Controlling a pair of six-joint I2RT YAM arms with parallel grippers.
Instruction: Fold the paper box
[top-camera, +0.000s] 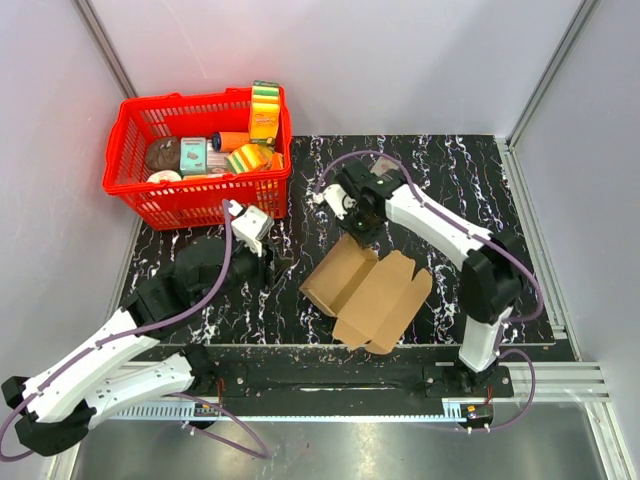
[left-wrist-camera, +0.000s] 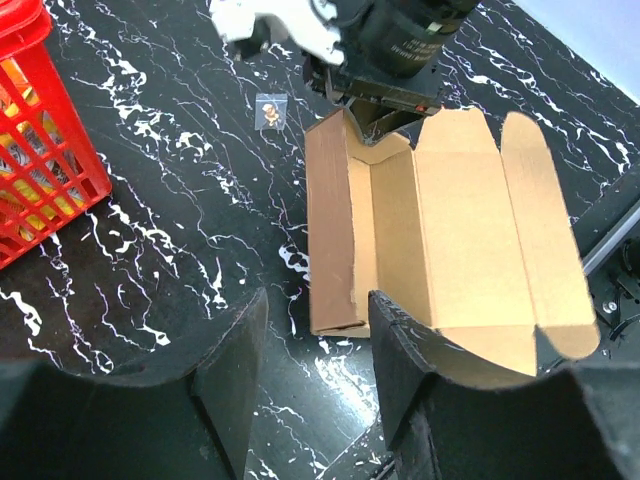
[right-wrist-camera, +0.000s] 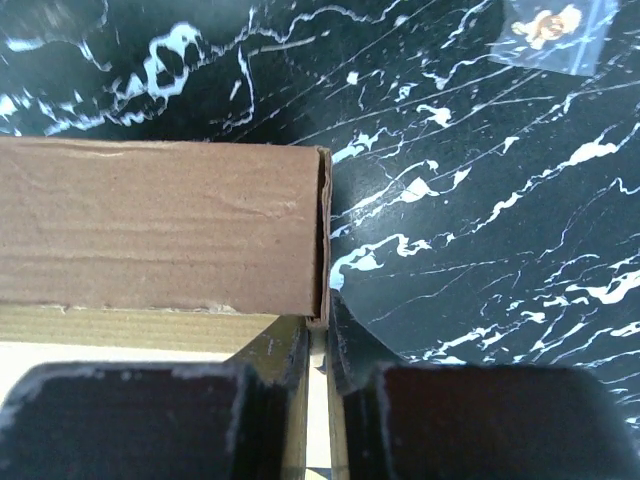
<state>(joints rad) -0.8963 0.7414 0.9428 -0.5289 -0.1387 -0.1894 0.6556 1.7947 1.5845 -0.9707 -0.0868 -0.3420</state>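
Observation:
The paper box (top-camera: 365, 290) is plain brown cardboard, half formed, lying open on the black marbled table with its lid panel and flaps spread toward the right. In the left wrist view the paper box (left-wrist-camera: 440, 230) has one long side wall standing upright. My right gripper (top-camera: 358, 228) is shut on the thin end wall at the box's far corner (right-wrist-camera: 160, 225), which sits pinched between its fingers (right-wrist-camera: 318, 340). My left gripper (left-wrist-camera: 310, 370) is open with nothing in it, just short of the box's near corner. It sits left of the box (top-camera: 265, 265).
A red basket (top-camera: 200, 160) holding several packaged goods stands at the back left, its corner showing (left-wrist-camera: 30, 150). A small clear packet (left-wrist-camera: 270, 110) lies on the table beyond the box, also seen in the right wrist view (right-wrist-camera: 555, 30). Grey walls enclose the table.

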